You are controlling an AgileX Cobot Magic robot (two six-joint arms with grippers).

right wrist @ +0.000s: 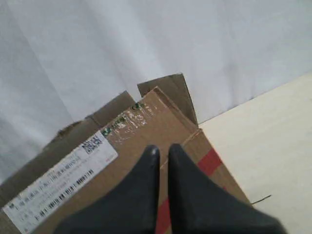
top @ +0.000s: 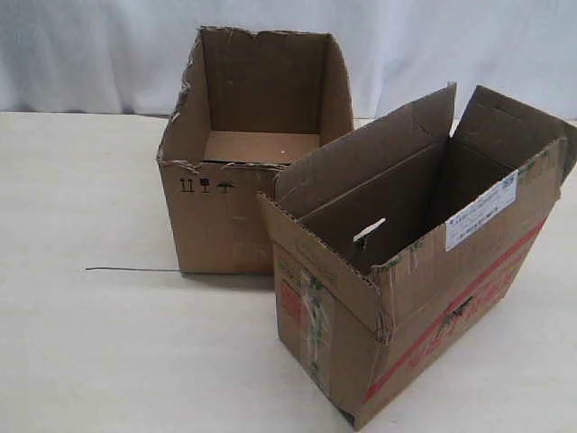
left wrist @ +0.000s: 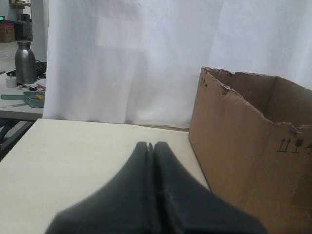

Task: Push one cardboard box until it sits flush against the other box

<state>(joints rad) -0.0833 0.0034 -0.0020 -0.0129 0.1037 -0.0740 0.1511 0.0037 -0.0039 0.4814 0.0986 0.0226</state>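
Cardboard box (top: 433,307) sits nearest the exterior camera on the table (top: 90,343), right of middle. It is upright with its flaps open and turned at an angle, so one corner points forward. Its long side carries a red stripe (top: 451,311) and a white label (top: 480,210). My right gripper (right wrist: 164,148) is at that labelled side, fingers all but pressed together with only a thin slit between them, pinching nothing. I cannot tell whether they touch the cardboard. Behind and to the left stands the other box (top: 216,225), with a torn rim and small black symbols (top: 206,186) on its front. The two faces are not parallel, and I cannot tell if the cartons meet at the corner. My left gripper (left wrist: 150,145) is over bare table beside this carton, fingers closed tight and empty. A white curtain (top: 90,54) hangs behind.
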